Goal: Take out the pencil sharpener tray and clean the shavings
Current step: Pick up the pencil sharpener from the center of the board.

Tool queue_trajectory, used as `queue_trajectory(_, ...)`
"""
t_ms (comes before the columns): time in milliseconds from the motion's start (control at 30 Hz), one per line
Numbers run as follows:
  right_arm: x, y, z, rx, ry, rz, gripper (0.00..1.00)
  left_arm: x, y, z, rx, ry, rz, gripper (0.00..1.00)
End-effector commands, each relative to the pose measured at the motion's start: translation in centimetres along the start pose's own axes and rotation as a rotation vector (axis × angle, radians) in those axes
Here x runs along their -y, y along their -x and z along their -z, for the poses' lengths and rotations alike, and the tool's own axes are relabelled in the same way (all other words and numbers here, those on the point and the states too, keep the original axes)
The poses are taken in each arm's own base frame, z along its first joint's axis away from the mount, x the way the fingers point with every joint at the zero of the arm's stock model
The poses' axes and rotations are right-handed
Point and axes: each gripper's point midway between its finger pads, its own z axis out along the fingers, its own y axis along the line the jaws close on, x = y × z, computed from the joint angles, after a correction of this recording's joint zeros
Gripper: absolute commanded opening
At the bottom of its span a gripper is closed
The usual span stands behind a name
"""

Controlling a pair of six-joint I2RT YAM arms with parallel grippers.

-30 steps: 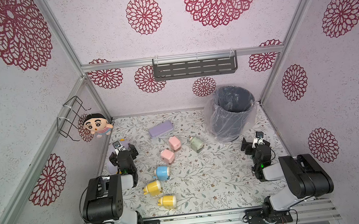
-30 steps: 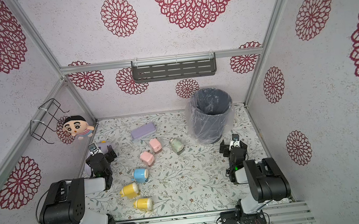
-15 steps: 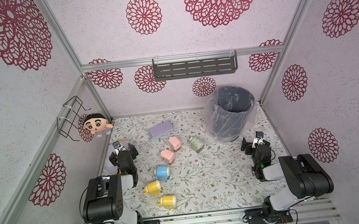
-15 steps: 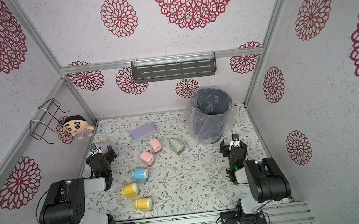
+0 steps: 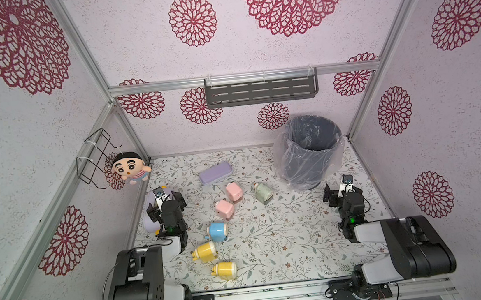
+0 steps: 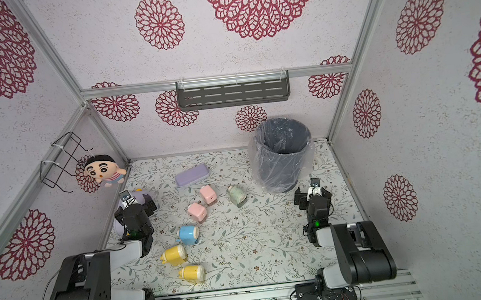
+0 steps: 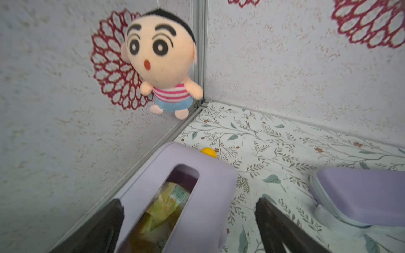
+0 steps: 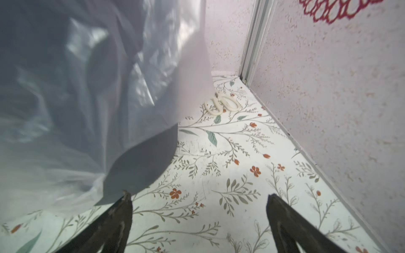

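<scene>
Gaping apart, left claw (image 7: 189,201) and right claw (image 8: 199,195) grip nothing; crinkly plastic (image 8: 65,87) wraps the round bin (image 5: 311,164).

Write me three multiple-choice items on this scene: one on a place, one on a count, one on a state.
1. Where does the lined bin stand?
A. Far end, right arm's side.
B. Near end, left arm's side.
C. Dead centre.

2. How many yellow sharpeners lie on the table?
A. One.
B. Two.
C. Four.

3. How is the right gripper?
A. Shut on a pink sharpener.
B. Shut on a plastic bag.
C. Open, empty.

Key:
1 A, both top views show it by the far right corner.
2 B, two yellow bodies show in both top views.
3 C, the right wrist view shows its fingers wide apart over bare table.
</scene>
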Motion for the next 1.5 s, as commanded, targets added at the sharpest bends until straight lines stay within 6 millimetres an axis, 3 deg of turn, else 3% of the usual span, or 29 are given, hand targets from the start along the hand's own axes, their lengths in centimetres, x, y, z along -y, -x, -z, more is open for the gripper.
queue_trajectory(0,0.3,3.9,1.4,0.05,-0.018,-0.023,0.99,-1.5,2.4,1.7,0.024,0.086,-0.025,0.97)
queue_trajectory(100,0.9,6.8,3.9,0.075,-0.019,-0.126,0.99,-1.8,4.2,3.9,-0.008,0.053,0.011,0.97)
queue_trajectory(267,0.5,11.0,9.3,0.128,0.092,-0.273,0.99,-2.0,6.4,8.1,-0.074,-0.101,0.234,0.97)
queue_trajectory(467,0.9,11.8,14.8,0.083,0.151,-0.342,0.99,-2.3,7.1,13.4,-0.173,-0.271,0.46,0.98)
queue_trajectory(567,0.4,11.3,16.0,0.037,0.191,-0.365,0.99,-1.0,7.3,15.9,-0.217,-0.427,0.485,0.97)
queue_trajectory(667,-0.1,10.2,16.0,-0.006,0.215,-0.428,0.99,0.4,7.7,17.7,-0.215,-0.567,0.497,0.97)
queue_trajectory(833,-1.4,9.4,15.7,-0.038,0.28,-0.473,0.99,-1.5,5.2,17.3,-0.302,-0.433,0.68,0.97)
queue_trajectory(1033,-3.3,7.8,14.7,-0.1,0.366,-0.489,0.99,2.2,3.6,16.7,-0.441,-0.532,0.729,0.97)
queue_trajectory(1467,-7.5,2.6,12.1,-0.233,0.533,-0.485,0.99,11.8,0.2,14.2,-0.777,-0.617,0.525,0.97)
